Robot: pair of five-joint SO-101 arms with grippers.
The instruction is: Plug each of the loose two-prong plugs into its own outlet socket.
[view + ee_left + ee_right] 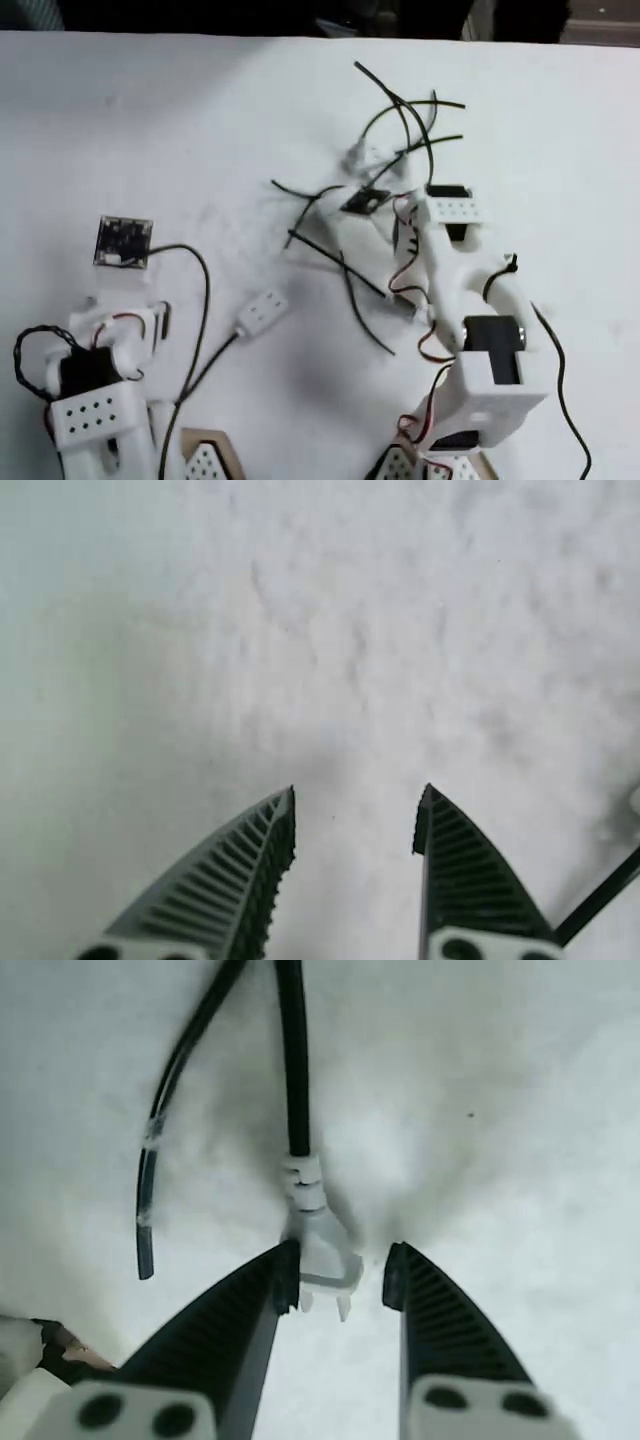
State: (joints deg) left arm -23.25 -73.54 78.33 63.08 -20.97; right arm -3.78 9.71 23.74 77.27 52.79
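Right wrist view: the right gripper (342, 1257) has its fingers apart, with a white plug (320, 1240) between them, not squeezed, prongs toward the camera. The plug lies on the white table (520, 1110), and its black cord (292, 1060) runs away. The left gripper (355, 810) is spread wide too, holding nothing, over the table. In the high view a white socket (262, 310) lies between the arms. A small black board (123, 242) has marks too small to read.

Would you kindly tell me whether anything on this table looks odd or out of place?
The black cords lie in a crossed tangle on the table. One cord beside the white plug that the right tool straddles stops in a bare cut end, joined to nothing visible.
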